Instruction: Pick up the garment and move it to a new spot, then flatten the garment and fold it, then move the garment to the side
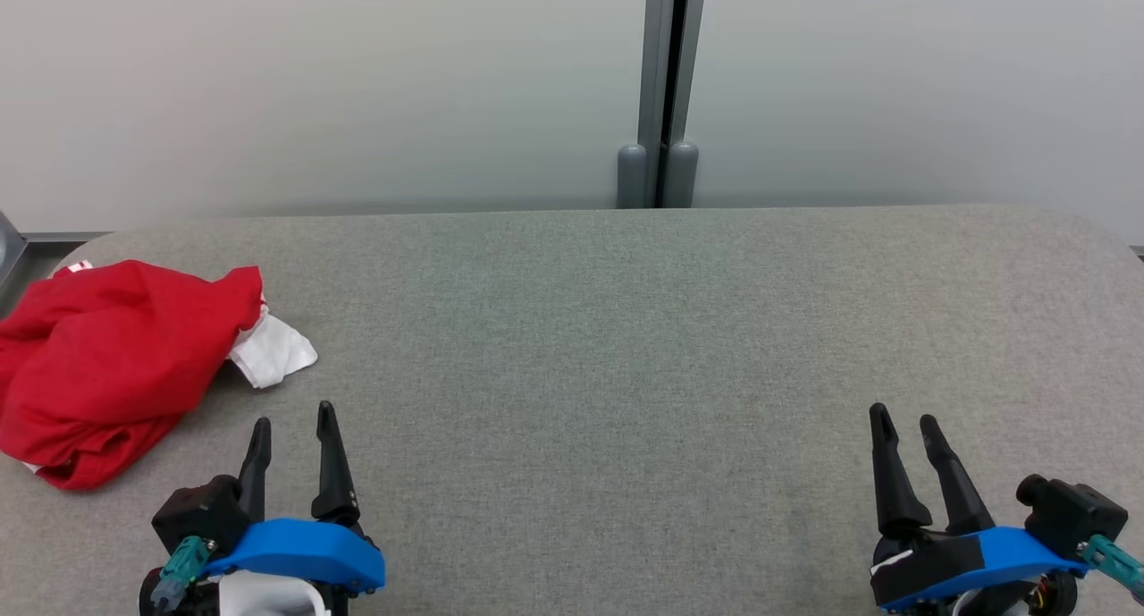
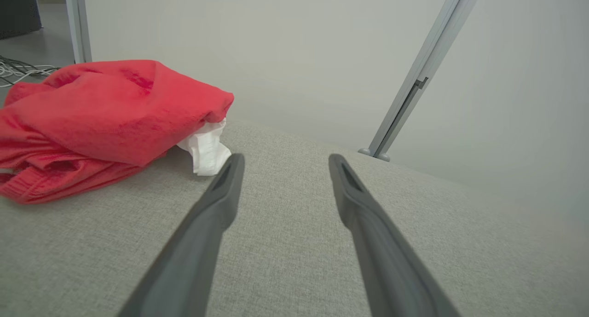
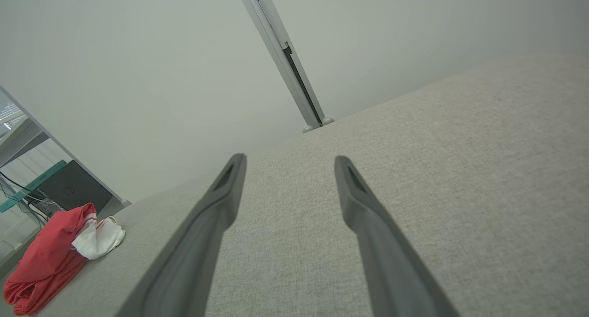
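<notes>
— Two grippers, both with their fingers spread wide and nothing between them: the left gripper at the near left, the right gripper at the near right, each low over the grey fabric-covered table.
— And the garment?
— The red garment lies in a heap at the table's left edge, just beyond the left gripper and to its left, well apart from the right one.
— How should the pickup go?
— I'd give it to the left arm. Come down on a thick red fold at the top of the heap, not the white flap poking out on its right, then lift clear before carrying it toward the bare middle.
— Its look?
— Soft, bunched layers, with a ribbed hem on the near side. Whether the white is sleeve or lining, I cannot tell.
</notes>
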Controlling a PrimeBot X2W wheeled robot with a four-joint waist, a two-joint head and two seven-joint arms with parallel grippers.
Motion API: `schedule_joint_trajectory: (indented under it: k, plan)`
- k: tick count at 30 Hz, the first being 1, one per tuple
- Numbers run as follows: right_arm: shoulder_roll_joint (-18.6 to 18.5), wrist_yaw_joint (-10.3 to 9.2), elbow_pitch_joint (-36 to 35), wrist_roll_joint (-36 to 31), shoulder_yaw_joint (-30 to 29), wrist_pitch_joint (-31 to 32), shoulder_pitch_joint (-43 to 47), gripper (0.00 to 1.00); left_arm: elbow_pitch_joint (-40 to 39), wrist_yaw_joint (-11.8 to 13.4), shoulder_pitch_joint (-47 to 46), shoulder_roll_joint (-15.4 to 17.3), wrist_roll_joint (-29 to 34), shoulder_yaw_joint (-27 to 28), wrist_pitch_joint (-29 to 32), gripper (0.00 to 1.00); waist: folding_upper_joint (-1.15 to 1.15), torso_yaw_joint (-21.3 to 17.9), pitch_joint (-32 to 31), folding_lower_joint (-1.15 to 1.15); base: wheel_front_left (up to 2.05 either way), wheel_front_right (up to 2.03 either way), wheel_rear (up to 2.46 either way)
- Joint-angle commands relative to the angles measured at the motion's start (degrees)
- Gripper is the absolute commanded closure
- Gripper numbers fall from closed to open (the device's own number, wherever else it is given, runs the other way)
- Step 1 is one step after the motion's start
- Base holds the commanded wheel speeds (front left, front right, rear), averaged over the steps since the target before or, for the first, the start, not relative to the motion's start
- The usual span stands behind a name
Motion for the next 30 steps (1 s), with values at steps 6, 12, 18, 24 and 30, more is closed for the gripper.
schedule_joint_trajectory:
  k: [6,12,18,24,30]
  plan:
    - [-0.55,0.14,0.31,-3.46,0.36,-1.11,-0.17,0.0,0.33,0.57,-1.54,0.18,3.5,-0.28,-1.13,0.0,0.0,0.23,-0.15,0.0,0.0,0.0,0.0]
    - [-0.57,0.15,0.87,-5.76,0.57,-1.72,-0.24,0.0,0.41,-0.04,-1.52,0.21,5.91,0.29,-1.8,0.0,0.0,0.38,-0.42,0.0,0.0,0.0,0.0]
    - [-0.59,0.16,1.31,-8.19,0.62,-2.39,-0.14,0.0,0.25,-0.44,-0.59,0.56,8.6,0.86,-2.39,0.0,0.0,0.45,-0.62,0.0,0.0,0.0,0.0]
    - [-0.59,0.17,2.01,-11.24,0.17,-3.05,-0.04,0.0,0.93,0.41,-0.03,0.86,11.91,0.88,-3.05,0.0,0.0,0.56,-0.71,0.0,0.0,0.0,0.0]
    - [-0.61,0.18,2.57,-14.01,0.05,-3.62,-0.01,0.0,2.68,0.97,-0.13,0.8,14.28,0.53,-3.68,0.0,0.0,0.66,-0.82,0.0,0.0,0.0,0.0]
